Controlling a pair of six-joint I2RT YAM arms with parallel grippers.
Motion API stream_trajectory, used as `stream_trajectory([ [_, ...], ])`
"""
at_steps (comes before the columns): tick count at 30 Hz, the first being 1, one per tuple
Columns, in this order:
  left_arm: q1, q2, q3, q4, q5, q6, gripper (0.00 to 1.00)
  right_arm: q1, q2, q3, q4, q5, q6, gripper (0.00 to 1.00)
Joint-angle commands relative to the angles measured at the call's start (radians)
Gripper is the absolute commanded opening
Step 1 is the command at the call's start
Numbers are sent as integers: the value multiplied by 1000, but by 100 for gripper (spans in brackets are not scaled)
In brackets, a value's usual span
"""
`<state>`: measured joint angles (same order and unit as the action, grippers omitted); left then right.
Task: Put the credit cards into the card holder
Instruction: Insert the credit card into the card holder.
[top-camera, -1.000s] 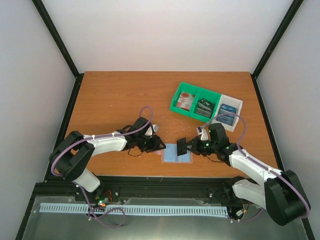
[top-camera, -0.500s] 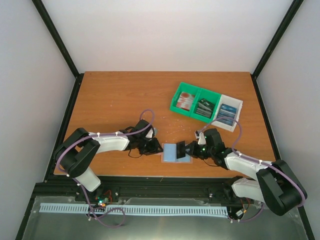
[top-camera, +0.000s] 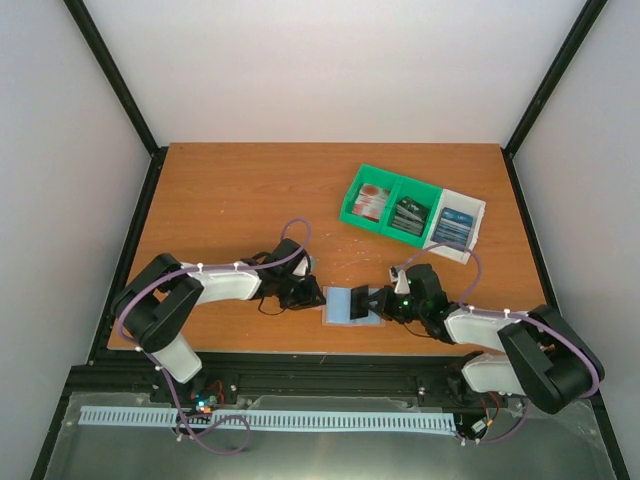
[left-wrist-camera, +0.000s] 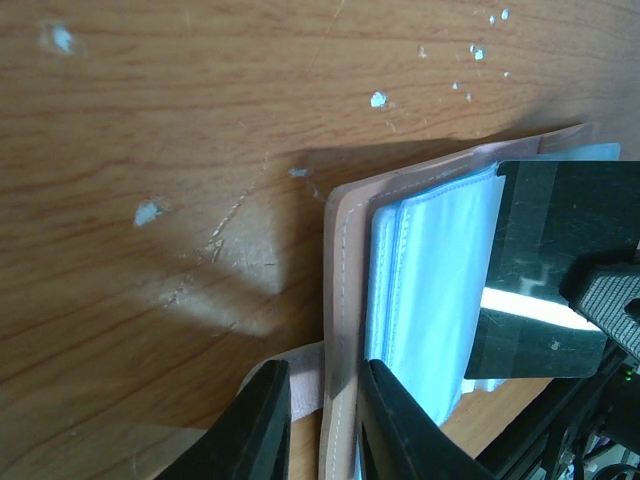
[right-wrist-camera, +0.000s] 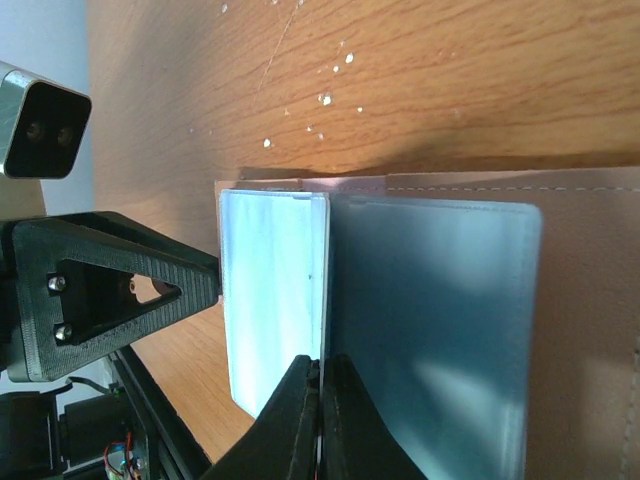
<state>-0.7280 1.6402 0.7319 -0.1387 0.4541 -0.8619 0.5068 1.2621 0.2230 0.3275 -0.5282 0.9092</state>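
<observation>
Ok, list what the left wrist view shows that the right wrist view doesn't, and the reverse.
Only the left wrist view: the broad face of the dark card, and the left hand with a finger either side of the pink stitched edge of the card holder; whether it grips is unclear. Only the right wrist view: that card edge-on as a thin line, and the left arm's camera housing. Both: the right hand shut on that card, the holder lying open, its pale blue sleeves, and the speckled wooden table.
</observation>
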Motion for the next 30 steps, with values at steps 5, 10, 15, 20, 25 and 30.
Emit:
stream_trajectory([
  [5,-25,53,16,-53,-27,1,21,21,69,-32,149,-30,67,3],
  [10,-29,62,19,-52,-30,-4,21,28,113,-47,212,-62,79,3],
  [15,-32,66,18,-57,-39,-10,21,41,151,-53,287,-92,98,3],
  [20,-33,64,21,-81,-65,-21,20,56,177,-55,334,-100,104,3],
  [25,-32,63,27,-96,-90,-25,20,64,200,-52,339,-90,91,3],
  [30,-31,58,25,-105,-99,-25,20,87,218,-47,386,-53,104,3],
])
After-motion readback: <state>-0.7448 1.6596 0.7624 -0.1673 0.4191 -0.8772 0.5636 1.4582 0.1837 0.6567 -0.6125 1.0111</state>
